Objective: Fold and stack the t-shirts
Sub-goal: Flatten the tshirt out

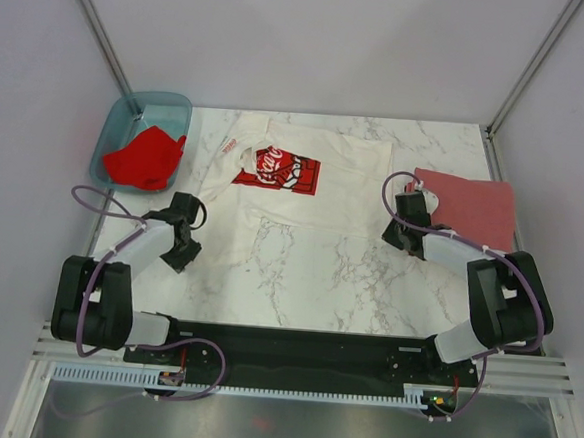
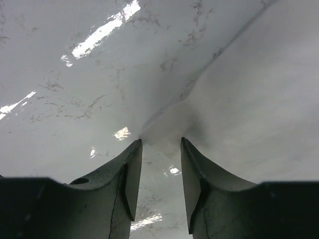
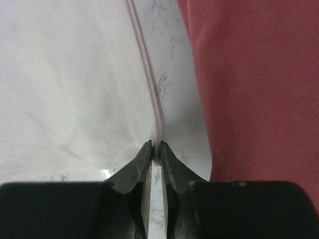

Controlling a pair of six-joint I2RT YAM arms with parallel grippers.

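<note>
Judging by the layout, only the brick-red t-shirt [image 1: 473,207], right of the white t-shirt [image 1: 314,195], is folded. The white one lies spread on the surface [image 1: 298,280], and the bright red t-shirt [image 1: 146,159] sits crumpled in the tub [image 1: 118,127] to its left. The left tool [image 2: 161,142] is half open at the white shirt's corner, gripping nothing. The right tool [image 3: 156,144] pinches its hem.

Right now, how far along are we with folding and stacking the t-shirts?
Done: the dull brick-red shirt lies folded at the right. In hand: the white printed t-shirt is spread in the middle; the right gripper pinches its edge, the left gripper stands open at its near-left corner. Left: fold it, fetch the bright red shirt bunched in the translucent teal tub, stack all three.
</note>
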